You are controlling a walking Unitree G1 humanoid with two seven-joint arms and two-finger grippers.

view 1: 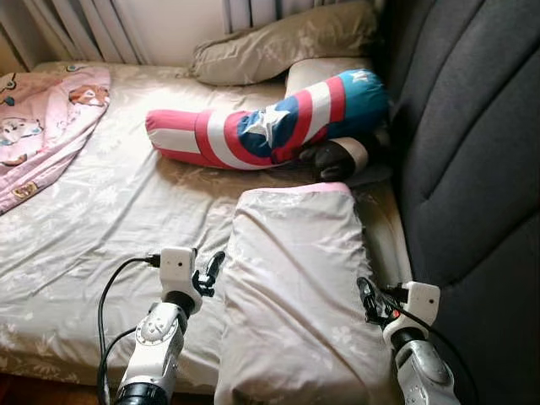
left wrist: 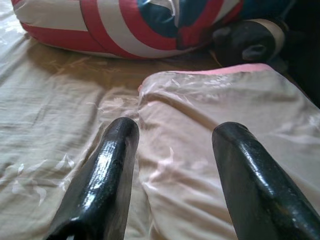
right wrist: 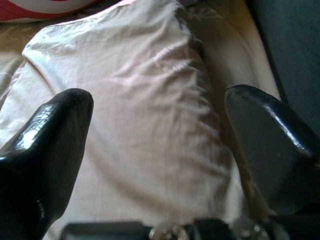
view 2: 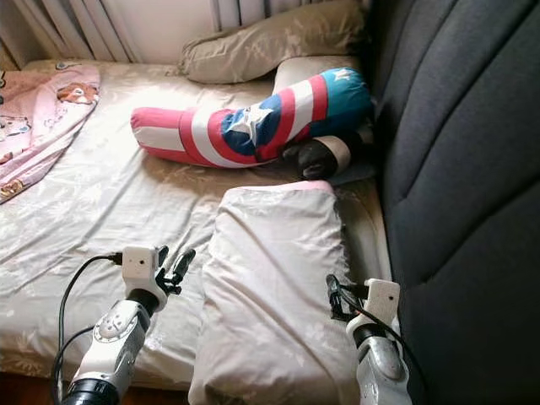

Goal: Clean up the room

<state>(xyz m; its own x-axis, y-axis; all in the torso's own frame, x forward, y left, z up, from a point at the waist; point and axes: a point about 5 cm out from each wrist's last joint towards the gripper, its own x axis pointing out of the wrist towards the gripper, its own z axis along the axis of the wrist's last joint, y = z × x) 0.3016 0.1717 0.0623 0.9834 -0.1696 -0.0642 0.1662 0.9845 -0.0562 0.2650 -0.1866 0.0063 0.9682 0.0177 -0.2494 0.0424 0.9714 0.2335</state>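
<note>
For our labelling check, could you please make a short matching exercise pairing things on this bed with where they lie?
Things:
1. folded quilt
2. striped bolster
3. pink blanket
4. beige pillow

Places:
A. at the far end, by the curtains
B. between the two end effectors
C. on the robot's left edge
D. across the middle, beyond the quilt

Pairs: 1-B, 2-D, 3-C, 4-A

Beige bed, one loud bolster

Near, a pale cream pillow (view 1: 295, 295) edged pink; far, a red, white and blue striped bolster (view 1: 270, 122) with a white star; left, a pink cartoon-print blanket (view 1: 42, 126); right, a dark grey headboard (view 1: 472, 135); faintly floral beige sheet (view 1: 110, 211).
</note>
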